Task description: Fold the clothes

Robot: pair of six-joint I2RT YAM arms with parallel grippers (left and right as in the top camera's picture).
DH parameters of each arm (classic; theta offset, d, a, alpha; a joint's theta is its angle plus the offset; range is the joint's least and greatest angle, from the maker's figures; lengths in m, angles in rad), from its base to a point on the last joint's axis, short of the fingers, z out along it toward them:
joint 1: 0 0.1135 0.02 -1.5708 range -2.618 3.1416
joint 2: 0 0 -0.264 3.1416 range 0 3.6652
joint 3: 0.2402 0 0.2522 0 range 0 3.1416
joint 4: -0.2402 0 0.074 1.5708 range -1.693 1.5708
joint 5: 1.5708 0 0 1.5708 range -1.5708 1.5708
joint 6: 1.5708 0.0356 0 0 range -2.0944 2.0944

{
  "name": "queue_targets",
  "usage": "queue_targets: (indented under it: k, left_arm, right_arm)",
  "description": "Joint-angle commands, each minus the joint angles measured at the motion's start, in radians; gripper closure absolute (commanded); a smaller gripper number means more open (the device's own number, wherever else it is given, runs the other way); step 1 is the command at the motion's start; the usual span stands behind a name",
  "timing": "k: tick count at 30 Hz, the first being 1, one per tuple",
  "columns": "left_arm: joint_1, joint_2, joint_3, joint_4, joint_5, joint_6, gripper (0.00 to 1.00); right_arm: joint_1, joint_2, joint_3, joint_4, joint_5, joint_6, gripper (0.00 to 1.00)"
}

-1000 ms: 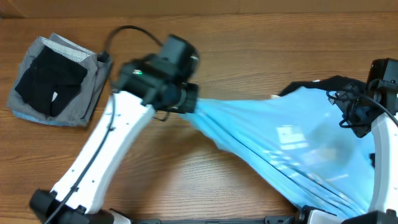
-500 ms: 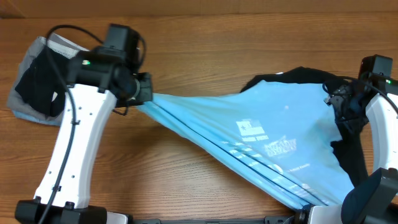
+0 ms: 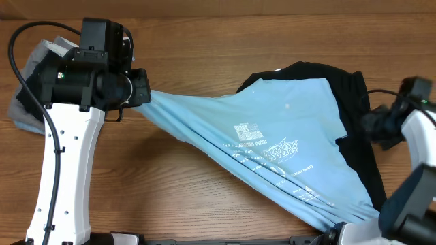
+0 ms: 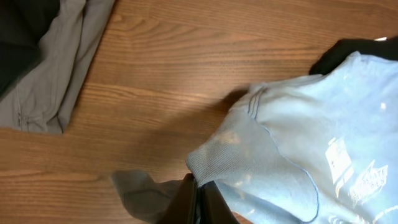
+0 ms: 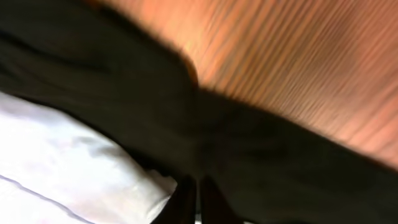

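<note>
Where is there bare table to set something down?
Bare table: along the far edge behind the blue shirt, and in front between the left arm and that shirt. Crowded: black garment at right, folded pile far left.

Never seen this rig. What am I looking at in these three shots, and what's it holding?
This is a robot: a white left arm and right arm at a wooden table, each ending in a two-finger pincer. The wide picture comes from a fixed camera overhead; the other two from a camera on each wrist, looking along that arm's fingers. On the table lies a large light-blue short-sleeved T-shirt with white lettering, partly over a black garment. At far left sits a folded grey and black pile. The left pincer is shut on the T-shirt's edge, and the cloth runs taut from it. The right pincer is shut, apparently on the black garment; its wrist view is blurred.
</note>
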Motion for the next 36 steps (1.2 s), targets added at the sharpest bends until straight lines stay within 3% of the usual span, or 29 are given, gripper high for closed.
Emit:
queue_targets:
  k: [1, 5, 10, 16, 24, 27, 28, 29, 32, 36]
  left_arm:
    - [0.009, -0.021, 0.026, -0.001, -0.017, 0.022, 0.96]
    - [0.009, -0.021, 0.026, 0.001, -0.018, 0.022, 0.96]
    - [0.012, -0.021, 0.028, -0.002, -0.038, 0.022, 0.96]
    - [0.029, -0.021, 0.086, -0.012, -0.105, 0.024, 0.93]
    - [0.039, -0.021, 0.133, -0.016, -0.162, 0.052, 0.90]
    - [0.039, -0.021, 0.138, -0.011, -0.151, 0.053, 0.89]
    - [0.039, -0.021, 0.138, -0.007, -0.140, 0.053, 0.88]
    - [0.038, -0.021, 0.138, -0.001, -0.129, 0.053, 0.88]
    - [0.037, -0.021, 0.138, 0.011, -0.107, 0.051, 0.86]
    - [0.037, -0.021, 0.138, 0.007, -0.072, 0.053, 0.76]
  right_arm:
    - [0.008, 0.066, -0.077, 0.054, -0.096, -0.003, 0.96]
    - [0.008, 0.135, -0.157, 0.158, -0.102, 0.019, 0.96]
    - [-0.050, 0.166, -0.178, 0.251, 0.114, 0.161, 0.96]
    - [-0.299, 0.165, -0.054, 0.299, 0.141, 0.186, 0.96]
    - [-0.435, 0.165, 0.182, 0.238, -0.047, 0.098, 0.96]
    - [-0.424, 0.165, 0.237, 0.216, -0.285, -0.046, 0.95]
    - [-0.410, 0.165, 0.241, 0.216, -0.367, -0.082, 0.91]
    - [-0.392, 0.165, 0.241, 0.208, -0.436, -0.116, 0.80]
    - [-0.312, 0.166, 0.226, 0.170, -0.431, -0.166, 0.33]
    - [-0.190, 0.178, 0.185, 0.218, -0.288, -0.220, 0.07]
